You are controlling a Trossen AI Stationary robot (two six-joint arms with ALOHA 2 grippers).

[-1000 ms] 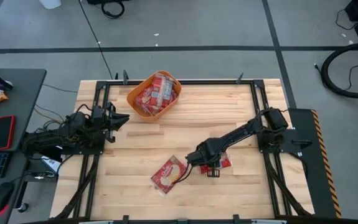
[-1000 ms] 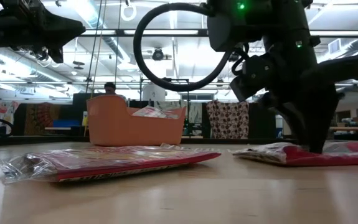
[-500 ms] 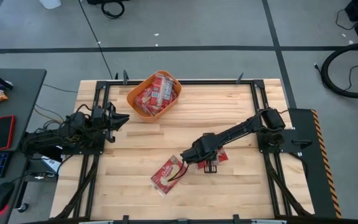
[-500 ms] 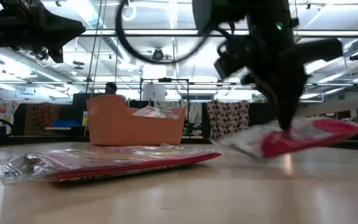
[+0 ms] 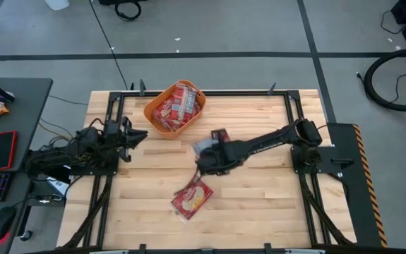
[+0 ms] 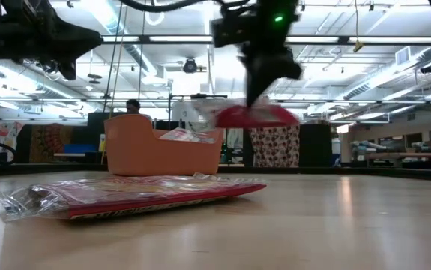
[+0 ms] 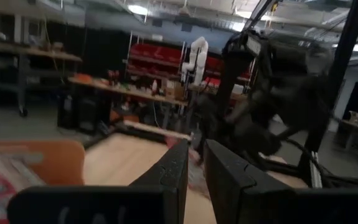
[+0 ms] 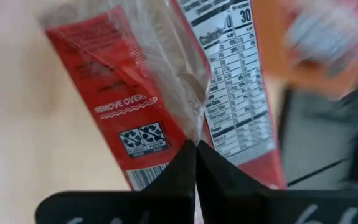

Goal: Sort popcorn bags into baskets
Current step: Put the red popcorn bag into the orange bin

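Overhead and table-level views of a wooden table (image 5: 273,212) with two dark arms. The right gripper (image 5: 204,156) reaches out over the middle of the table, its fingers (image 8: 180,167) pressed fully together on the clear seam of a red popcorn bag (image 8: 166,87). In the right wrist view this held bag hangs beyond the fingertips, showing a barcode and a nutrition panel. In the low view the held bag (image 6: 246,115) is clear of the tabletop, level with the top of the orange basket (image 6: 144,154) and blurred.

A second popcorn bag (image 5: 190,199) lies flat on the table, nearer the front edge than the right gripper and apart from it; in the low view it lies in the foreground.

The orange basket (image 5: 154,118) stands near the far edge of the table, left of centre, with several red popcorn bags (image 5: 178,104) inside it.

The left gripper (image 5: 136,135) waits at the left side of the table, just in front of the basket; its fingers (image 7: 228,180) stand slightly apart with nothing between them.
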